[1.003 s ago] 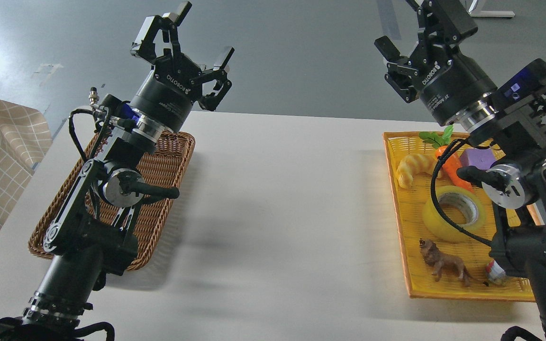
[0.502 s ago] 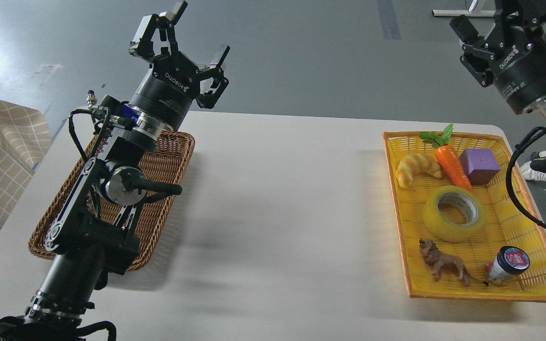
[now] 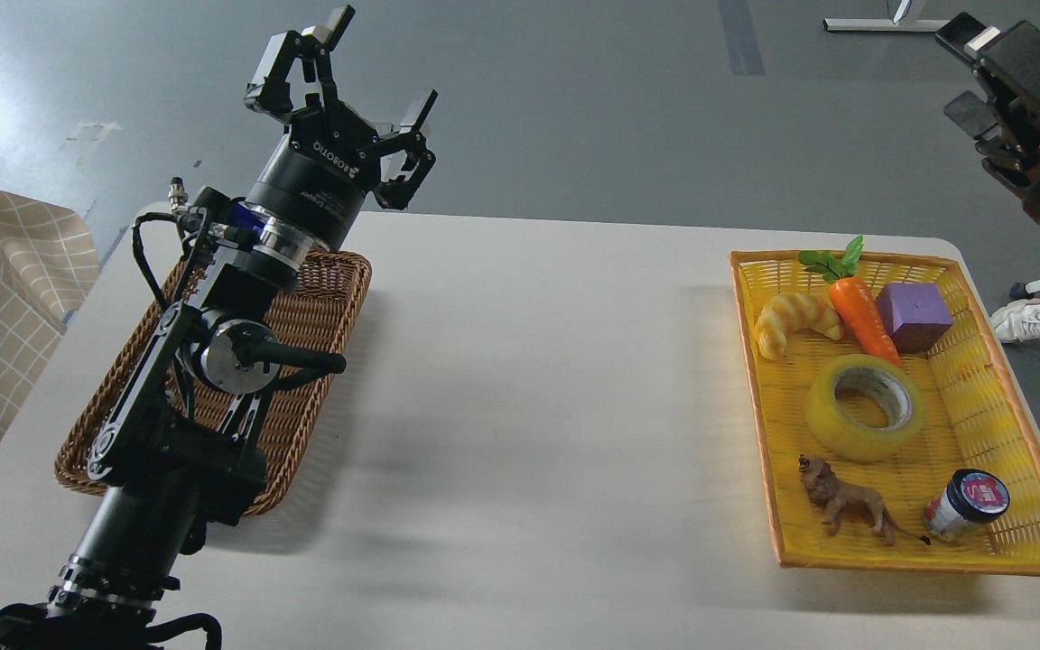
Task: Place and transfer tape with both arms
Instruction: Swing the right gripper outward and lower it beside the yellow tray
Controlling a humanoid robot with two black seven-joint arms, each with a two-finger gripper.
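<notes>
Head view. The left gripper (image 3: pixel 359 77) is pointing up and away from the table, its fingers (image 3: pixel 418 110) spread apart and grasping nothing. Directly below and behind it, the left arm (image 3: pixel 213 343) is slanting across a brown wicker basket (image 3: pixel 317 307), which is lying at the left side of the white table (image 3: pixel 529 379).

The right gripper (image 3: pixel 980 68) is showing at the upper right edge of the view, off the table's far right corner; it is seen dark and partly cut off, but its fingers can be seen spread open. Nothing is showing between its fingers.

The tape (image 3: pixel 863 406) is lying flat, ring opening upward, in the middle of a yellow tray (image 3: pixel 1039 506), well below the right gripper and to its left, and far to the right of the left gripper. Neither gripper is touching it.

On the gripper side of the tape, at the tray's far end, a croissant (image 3: pixel 791 320), a carrot (image 3: pixel 863 311) and a purple cube (image 3: pixel 913 316) are sitting in a row. On the tape's near side, a lion figure (image 3: pixel 845 501) is standing and a small jar (image 3: pixel 967 506) is lying tilted just to its right.
</notes>
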